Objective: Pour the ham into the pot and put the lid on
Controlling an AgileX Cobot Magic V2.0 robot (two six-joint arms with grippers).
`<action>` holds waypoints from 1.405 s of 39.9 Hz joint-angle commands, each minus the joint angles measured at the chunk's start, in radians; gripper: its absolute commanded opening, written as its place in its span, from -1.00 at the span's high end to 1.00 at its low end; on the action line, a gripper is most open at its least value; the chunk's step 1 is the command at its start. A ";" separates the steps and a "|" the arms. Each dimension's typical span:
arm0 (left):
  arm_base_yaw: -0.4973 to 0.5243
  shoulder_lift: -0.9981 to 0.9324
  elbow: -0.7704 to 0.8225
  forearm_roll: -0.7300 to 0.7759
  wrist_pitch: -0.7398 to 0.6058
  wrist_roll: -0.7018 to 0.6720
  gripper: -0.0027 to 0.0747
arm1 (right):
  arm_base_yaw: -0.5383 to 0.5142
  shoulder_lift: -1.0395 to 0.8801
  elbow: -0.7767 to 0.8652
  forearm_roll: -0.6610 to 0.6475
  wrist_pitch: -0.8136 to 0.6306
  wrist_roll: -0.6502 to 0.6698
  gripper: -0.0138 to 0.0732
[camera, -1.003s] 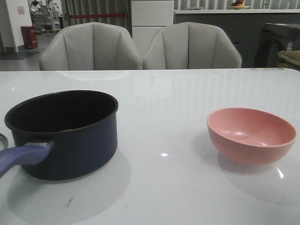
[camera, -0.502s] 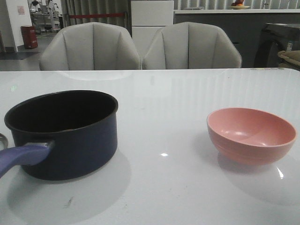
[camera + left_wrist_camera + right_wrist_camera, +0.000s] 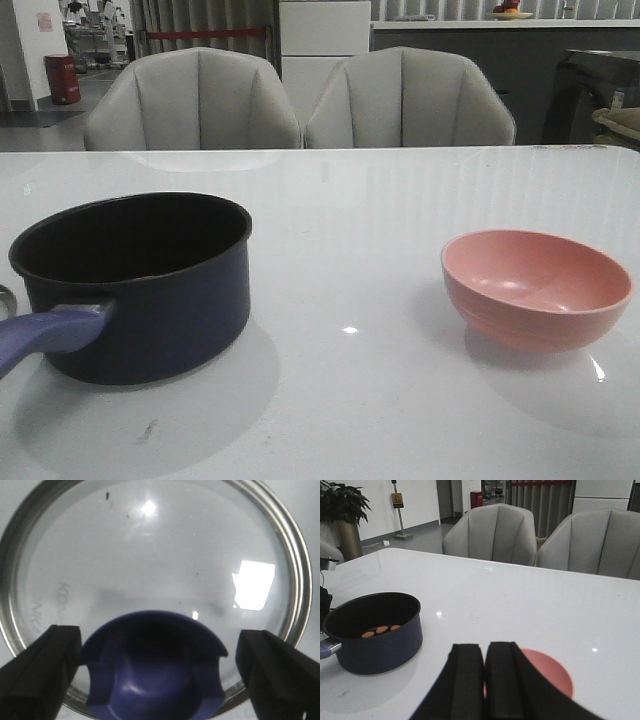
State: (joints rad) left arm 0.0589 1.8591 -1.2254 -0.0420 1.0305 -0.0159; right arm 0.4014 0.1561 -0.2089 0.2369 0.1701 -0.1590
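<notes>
The pot point(image 3: 135, 285) stands on the white desk point(image 3: 350, 400), on the left in the front view, its handle point(image 3: 45, 337) pointing toward the robot. Three ham slices point(image 3: 381, 630) lie on its black bottom. The pink bowl point(image 3: 536, 288) sits well apart on the right. The left tool point(image 3: 160, 675) is spread wide, one finger point(image 3: 37, 672) on each side of the blue knob point(image 3: 152, 672) of the lid point(image 3: 150, 570), not touching it. The right tool point(image 3: 484, 680) is pressed together, holding nothing, on the robot's side of the bowl.
</notes>
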 commanded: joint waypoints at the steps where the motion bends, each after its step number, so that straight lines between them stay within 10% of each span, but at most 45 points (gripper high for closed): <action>1: 0.000 -0.044 -0.035 -0.014 0.017 0.000 -0.74 | 0.004 0.009 -0.027 0.003 -0.081 -0.009 0.30; 20: 0.000 -0.044 -0.035 -0.016 0.015 0.000 0.36 | 0.004 0.009 -0.027 0.003 -0.081 -0.009 0.30; 56: 0.000 -0.100 -0.110 -0.011 0.051 0.000 0.39 | 0.004 0.009 -0.027 0.003 -0.081 -0.009 0.30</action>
State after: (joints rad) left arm 0.0589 1.8300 -1.2910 -0.0476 1.0747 -0.0159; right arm 0.4014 0.1561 -0.2071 0.2369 0.1701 -0.1590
